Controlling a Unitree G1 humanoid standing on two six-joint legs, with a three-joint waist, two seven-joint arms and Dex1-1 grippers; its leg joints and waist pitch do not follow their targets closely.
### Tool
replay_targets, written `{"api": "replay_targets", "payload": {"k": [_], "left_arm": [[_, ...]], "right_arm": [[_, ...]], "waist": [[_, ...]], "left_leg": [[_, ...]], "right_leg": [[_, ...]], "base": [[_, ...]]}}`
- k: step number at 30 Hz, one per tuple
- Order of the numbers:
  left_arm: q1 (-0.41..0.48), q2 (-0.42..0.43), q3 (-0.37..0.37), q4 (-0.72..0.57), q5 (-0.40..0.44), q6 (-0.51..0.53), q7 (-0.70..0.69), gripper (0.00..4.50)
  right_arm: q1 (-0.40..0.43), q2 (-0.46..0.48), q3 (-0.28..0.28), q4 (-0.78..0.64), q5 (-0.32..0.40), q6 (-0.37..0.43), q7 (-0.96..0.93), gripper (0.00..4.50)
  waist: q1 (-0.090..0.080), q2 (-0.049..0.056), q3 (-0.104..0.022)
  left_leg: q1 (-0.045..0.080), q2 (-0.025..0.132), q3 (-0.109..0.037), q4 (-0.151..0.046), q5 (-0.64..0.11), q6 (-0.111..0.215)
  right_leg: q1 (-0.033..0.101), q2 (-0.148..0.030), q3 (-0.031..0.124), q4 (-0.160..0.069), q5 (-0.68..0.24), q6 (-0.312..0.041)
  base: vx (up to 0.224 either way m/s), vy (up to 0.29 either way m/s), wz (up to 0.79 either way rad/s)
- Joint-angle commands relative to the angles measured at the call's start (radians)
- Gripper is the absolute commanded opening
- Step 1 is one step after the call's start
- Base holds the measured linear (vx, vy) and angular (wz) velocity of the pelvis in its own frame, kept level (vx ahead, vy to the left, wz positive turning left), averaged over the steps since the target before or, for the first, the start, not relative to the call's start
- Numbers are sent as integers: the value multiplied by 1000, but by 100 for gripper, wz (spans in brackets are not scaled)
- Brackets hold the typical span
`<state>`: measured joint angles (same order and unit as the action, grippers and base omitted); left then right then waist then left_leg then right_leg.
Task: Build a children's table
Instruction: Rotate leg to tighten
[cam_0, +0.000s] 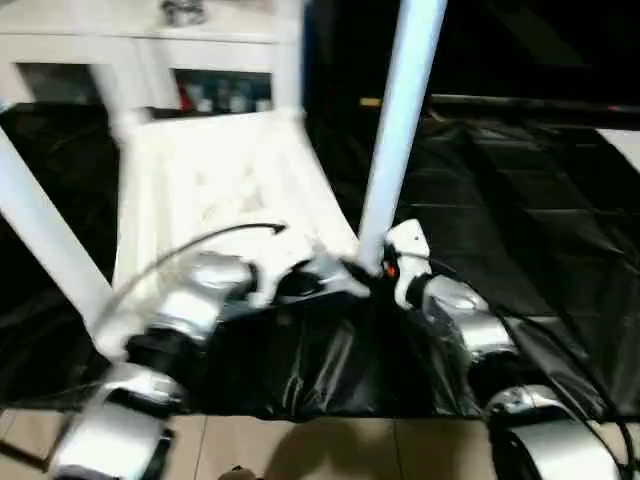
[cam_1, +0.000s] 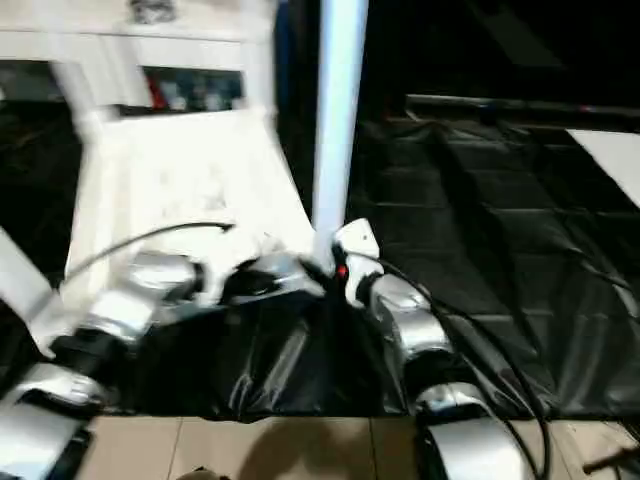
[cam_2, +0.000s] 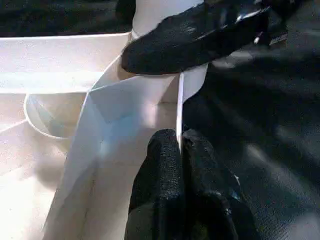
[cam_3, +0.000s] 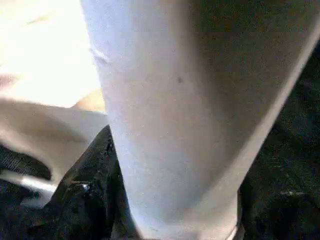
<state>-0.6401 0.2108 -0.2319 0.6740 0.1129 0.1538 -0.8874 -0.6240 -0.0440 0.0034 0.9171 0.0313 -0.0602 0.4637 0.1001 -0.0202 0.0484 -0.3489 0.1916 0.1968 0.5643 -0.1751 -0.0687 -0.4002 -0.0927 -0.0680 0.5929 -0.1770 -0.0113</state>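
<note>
1. Left gripper (cam_2: 177, 145), reaching in from the left, pinches the thin upright rim of the tabletop (cam_0: 215, 180) at its near right corner, fingers (cam_2: 160, 175) clamped on the wall.
2. Tabletop lies upside down on black sheeting (cam_0: 520, 220), ribs up. It looks light, hollow and stiff; the rim is a narrow, slippery hold, so a rib junction would likely grip better.
3. Right gripper (cam_0: 385, 265) meets the near right leg (cam_0: 400, 130) at its base; whether it is clasped I cannot tell. Smooth, tapered tube: best held low.
</note>
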Motion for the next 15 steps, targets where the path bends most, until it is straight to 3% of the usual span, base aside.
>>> {"api": "replay_targets", "payload": {"k": [1,3,4,8,10,12,15], "left_arm": [[-32,-73,-13,-22,0,17,92,0],[-19,-84,-23,-44,2,20,76,0],[-18,-86,-23,-46,3,20,75,0],[-5,-64,-29,-58,-9,0,29,0],[5,-36,-33,-75,-25,-23,-29,0],[17,-10,-38,-96,-45,-44,-95,0],[30,23,-43,-120,-61,-58,-167,0]], "right_arm": [[4,113,75,39,-21,28,9,267],[6,134,90,37,-41,-11,14,267],[6,136,93,37,-44,-23,21,323],[9,123,89,22,-23,-36,82,367],[9,93,95,3,-17,-37,137,376],[12,62,114,-15,-24,-44,193,399],[20,23,135,-40,-15,-58,306,399]], "waist": [[-1,6,-49],[-2,7,-53],[-3,7,-53],[-7,10,-55],[-7,10,-57],[-10,11,-58],[-11,10,-62]], "left_leg": [[15,38,-29,-76,-381,-18],[10,39,-30,-76,-372,-10],[9,39,-29,-76,-369,-7],[4,39,-26,-76,-344,1],[4,40,-25,-75,-335,7],[-6,40,-28,-77,-306,14],[-4,40,-24,-70,-275,25]], "right_leg": [[21,-66,43,-101,-498,-121],[26,-66,42,-96,-463,-128],[26,-65,42,-96,-451,-131],[32,-60,44,-85,-357,-161],[34,-61,44,-81,-326,-174],[44,-60,42,-73,-278,-183],[45,-60,44,-65,-215,-205]], "base": [[0,0,0],[0,0,0],[0,0,0],[0,0,0],[0,0,0],[0,0,0],[0,0,0]]}}
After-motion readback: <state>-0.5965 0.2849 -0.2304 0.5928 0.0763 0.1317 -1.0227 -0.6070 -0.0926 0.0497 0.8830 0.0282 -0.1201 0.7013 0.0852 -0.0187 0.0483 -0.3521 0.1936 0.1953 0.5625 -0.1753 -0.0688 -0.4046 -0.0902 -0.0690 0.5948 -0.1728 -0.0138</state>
